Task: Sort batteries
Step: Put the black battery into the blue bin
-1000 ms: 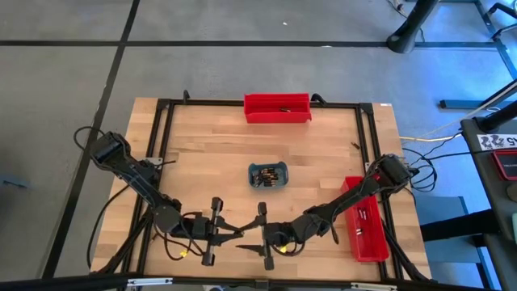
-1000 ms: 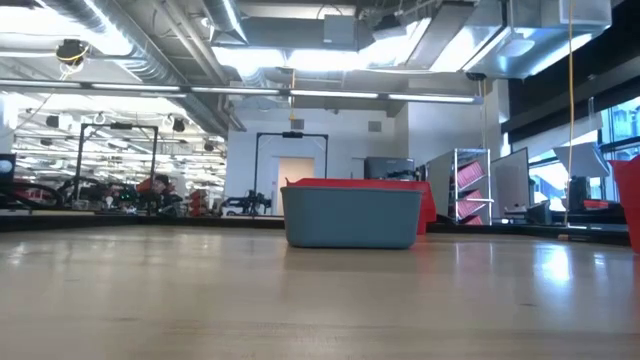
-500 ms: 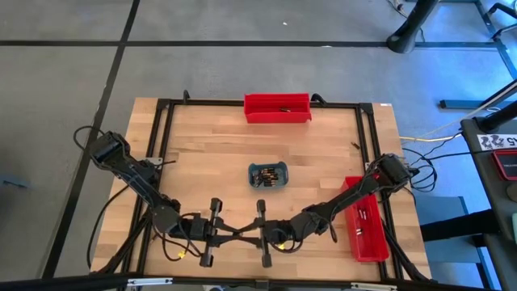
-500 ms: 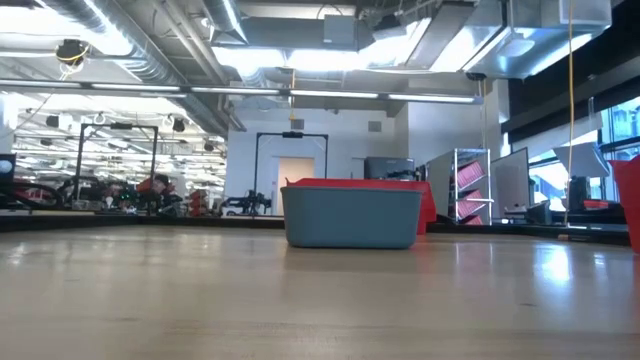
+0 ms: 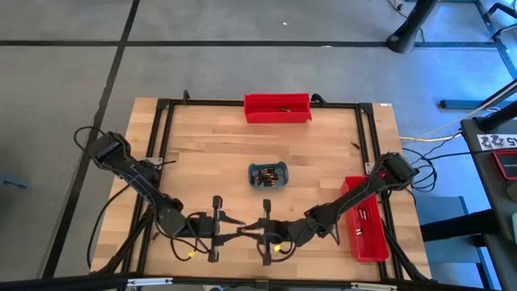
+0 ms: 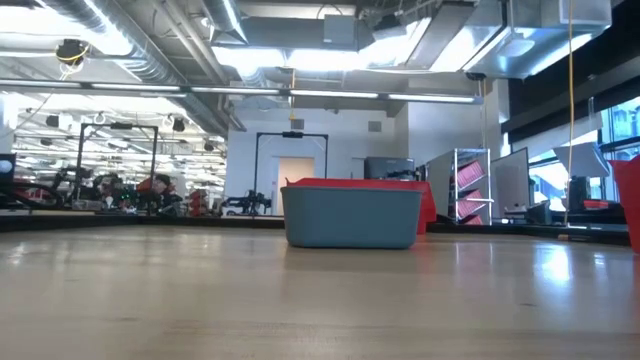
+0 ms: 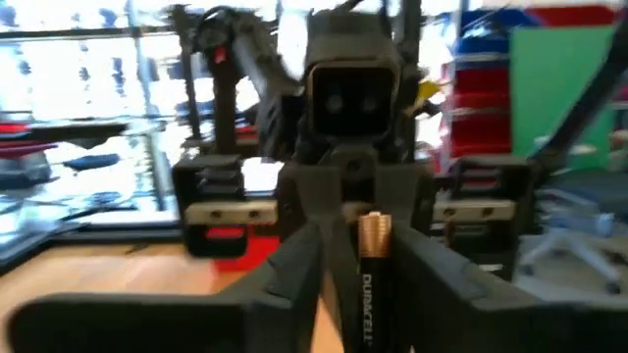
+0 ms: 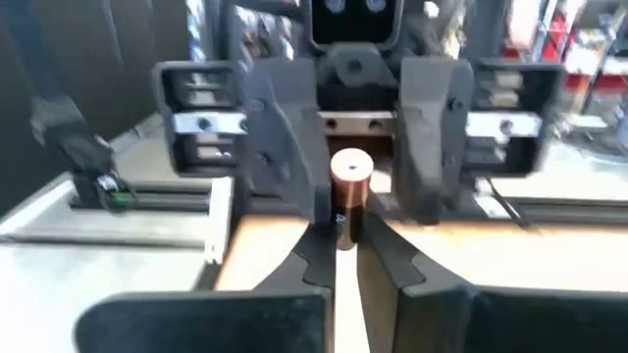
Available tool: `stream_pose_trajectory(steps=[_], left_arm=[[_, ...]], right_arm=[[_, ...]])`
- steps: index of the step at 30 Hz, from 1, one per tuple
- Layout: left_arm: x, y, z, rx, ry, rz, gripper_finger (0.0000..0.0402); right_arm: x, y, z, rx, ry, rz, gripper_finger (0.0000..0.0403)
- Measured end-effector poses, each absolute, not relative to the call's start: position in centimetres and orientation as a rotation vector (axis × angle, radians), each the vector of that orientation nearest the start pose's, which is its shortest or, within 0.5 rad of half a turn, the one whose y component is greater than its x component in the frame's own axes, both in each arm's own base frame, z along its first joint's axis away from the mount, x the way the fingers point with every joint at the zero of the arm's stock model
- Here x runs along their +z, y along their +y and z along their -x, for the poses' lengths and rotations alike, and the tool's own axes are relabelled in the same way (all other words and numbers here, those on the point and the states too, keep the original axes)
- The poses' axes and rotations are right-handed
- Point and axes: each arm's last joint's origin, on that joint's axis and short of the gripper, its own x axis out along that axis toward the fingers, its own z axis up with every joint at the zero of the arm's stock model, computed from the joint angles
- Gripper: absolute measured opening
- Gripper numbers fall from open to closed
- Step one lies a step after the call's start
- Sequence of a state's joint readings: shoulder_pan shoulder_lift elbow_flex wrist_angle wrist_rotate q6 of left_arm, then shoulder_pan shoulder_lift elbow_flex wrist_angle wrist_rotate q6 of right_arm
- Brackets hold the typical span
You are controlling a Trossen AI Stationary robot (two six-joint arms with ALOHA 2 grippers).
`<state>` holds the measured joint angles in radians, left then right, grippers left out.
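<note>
One battery (image 7: 374, 279), black with a copper end, stands upright in the air above the table's near edge, between my two grippers, which meet tip to tip. My right gripper (image 8: 345, 250) comes from the table's right and is shut on it. My left gripper (image 7: 369, 257) faces it from the left, open. Its fingers (image 8: 286, 162) stand on either side of the battery with a gap on one side only. Several more batteries lie in the small grey-blue tray (image 5: 267, 175) at the table's middle. My right gripper pinches the battery's black body (image 8: 342, 227), below the copper end (image 8: 350, 167), between its two fingers. The fingers come in level from the table's right and lie across the battery. The battery stands upright, copper end up, lifted clear of the table.
A long red bin (image 5: 277, 107) holding a battery sits at the far edge. A second red bin (image 5: 363, 228) lies along the right edge under my right arm. A small dark piece (image 5: 354, 146) lies on the bare wood at the right. The tray (image 6: 350, 215) stands mid-table.
My right gripper has shut on the battery, and my left gripper, which was shut on it, has opened. Both arms have shifted a little, and the battery stays clear of the table.
</note>
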<state>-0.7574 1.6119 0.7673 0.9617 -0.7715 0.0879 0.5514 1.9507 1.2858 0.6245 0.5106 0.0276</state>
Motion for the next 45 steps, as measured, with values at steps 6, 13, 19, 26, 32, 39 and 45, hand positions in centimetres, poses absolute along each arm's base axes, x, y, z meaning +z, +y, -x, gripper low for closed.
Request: stream_pose_trajectory(steps=[6,13,19,26,32,39,45], left_arm=[[24.3,-20.5,-23.9,0.229,-0.039,-0.071,0.017],[25.1,-21.0,-21.4,0.398,0.013,-0.095,0.0183],[24.4,-22.3,-19.6,0.424,0.029,-0.058,0.0184],[22.5,-23.1,-17.9,0.378,0.06,0.037,0.0184],[21.2,-22.7,-17.5,0.391,0.083,0.097,0.0184],[20.9,-22.6,-17.3,0.394,0.089,0.117,0.0184],[20.9,-22.5,-17.4,0.395,0.091,0.112,0.0184]], right_arm=[[24.7,20.6,-36.5,-0.041,0.292,-0.015,0.0018],[25.2,17.8,-34.1,-0.162,0.553,-0.065,0.0017],[23.7,12.3,-34.4,-0.243,0.836,-0.206,0.0017],[21.4,7.9,-35.2,-0.28,1.041,-0.278,0.0018],[19.8,5.6,-35.8,-0.349,1.11,-0.272,0.0019],[19.5,4.0,-36.4,-0.365,1.094,-0.274,0.002],[18.2,2.5,-36.8,-0.361,1.147,-0.318,0.0022]])
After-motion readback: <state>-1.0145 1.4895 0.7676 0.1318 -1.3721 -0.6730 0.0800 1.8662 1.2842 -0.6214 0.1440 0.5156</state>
